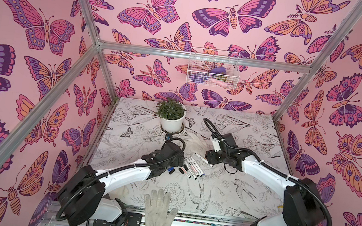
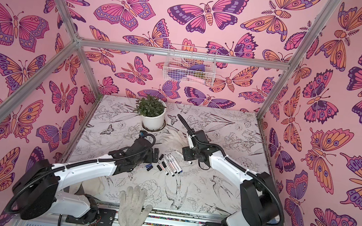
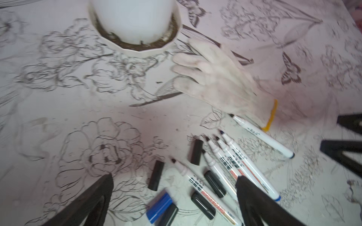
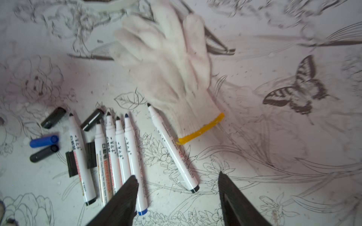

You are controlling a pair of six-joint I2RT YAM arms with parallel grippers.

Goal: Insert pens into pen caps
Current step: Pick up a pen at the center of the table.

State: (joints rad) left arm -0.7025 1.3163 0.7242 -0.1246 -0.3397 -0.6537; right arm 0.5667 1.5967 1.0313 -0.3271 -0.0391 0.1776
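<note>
Right end effector point(image 4: 177, 175) parted astride lone pen point(image 4: 172, 148); left end effector point(image 3: 174, 177) wide; pens point(image 4: 110, 148) perhaps printed WHITEBOARD.

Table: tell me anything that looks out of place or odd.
A white work glove lies right by the pens, its yellow cuff beside one pen that sits apart from the other pens. A second glove lies across the front edge of the table. Nothing looks spilled or broken.
</note>
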